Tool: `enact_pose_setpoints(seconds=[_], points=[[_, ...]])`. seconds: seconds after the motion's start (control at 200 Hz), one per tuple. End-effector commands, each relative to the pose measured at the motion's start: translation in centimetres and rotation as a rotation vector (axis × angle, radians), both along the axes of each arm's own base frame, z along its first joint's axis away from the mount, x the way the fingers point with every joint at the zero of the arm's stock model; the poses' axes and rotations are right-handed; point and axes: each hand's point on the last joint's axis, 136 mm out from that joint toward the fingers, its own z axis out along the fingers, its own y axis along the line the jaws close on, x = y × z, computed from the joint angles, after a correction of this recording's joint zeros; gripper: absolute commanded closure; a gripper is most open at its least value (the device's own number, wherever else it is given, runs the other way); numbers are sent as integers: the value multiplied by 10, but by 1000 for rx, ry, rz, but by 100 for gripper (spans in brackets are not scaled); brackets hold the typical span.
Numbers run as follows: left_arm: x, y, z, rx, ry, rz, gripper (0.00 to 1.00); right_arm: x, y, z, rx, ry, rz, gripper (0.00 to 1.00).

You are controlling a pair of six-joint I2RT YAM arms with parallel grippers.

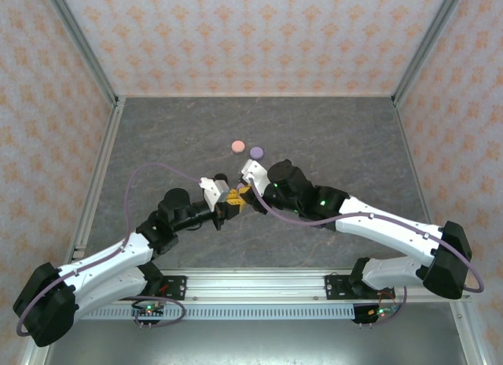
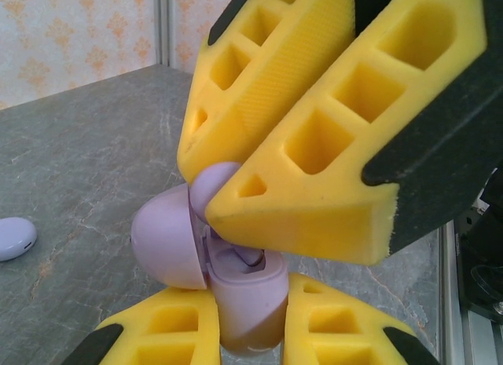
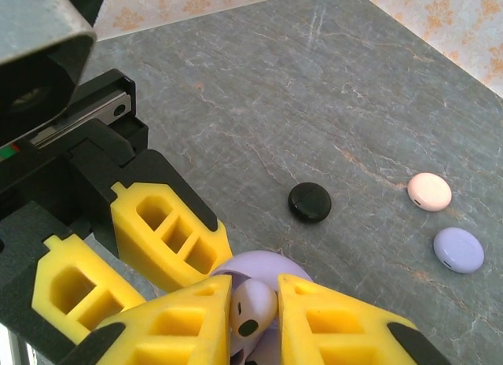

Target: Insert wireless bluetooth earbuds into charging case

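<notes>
My left gripper (image 2: 250,296) is shut on the base of a lilac charging case (image 2: 247,306). The case's domed lid (image 2: 163,239) hangs open to the left. From above, my right gripper (image 3: 255,291) is opening around a lilac earbud (image 3: 251,306) at the mouth of the case, with the case lid (image 3: 259,264) just behind it. In the left wrist view the earbud (image 2: 214,184) sits between the right gripper's big yellow fingers (image 2: 314,145). Seen from the top, the left gripper (image 1: 233,202) and right gripper (image 1: 245,195) meet nose to nose at mid-table.
Three round pucks lie on the grey table beyond the grippers: black (image 3: 309,201), pale pink (image 3: 429,191) and lilac (image 3: 458,249). From above, the pink puck (image 1: 235,146) and lilac puck (image 1: 256,152) sit behind the grippers. Patterned walls enclose the table.
</notes>
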Motion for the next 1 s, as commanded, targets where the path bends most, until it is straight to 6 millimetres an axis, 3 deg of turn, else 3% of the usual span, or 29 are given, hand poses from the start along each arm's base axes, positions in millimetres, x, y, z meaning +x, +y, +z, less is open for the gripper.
enact_pose_setpoints(seconds=[0.0, 0.515, 0.761, 0.791, 0.991], points=[[3, -3, 44, -80, -122, -2, 100, -5, -6, -15, -63, 51, 6, 80], [3, -3, 43, -82, -123, -3, 100, -1, -6, 4, 20, 44, -19, 70], [3, -3, 42, -82, -123, -1, 100, 1, -2, 24, 110, 49, -17, 54], [3, -3, 42, -83, -122, -1, 100, -1, -7, 39, 151, 37, -15, 52], [3, -3, 42, -83, -124, 1, 100, -6, -17, 73, 311, 102, 9, 31]])
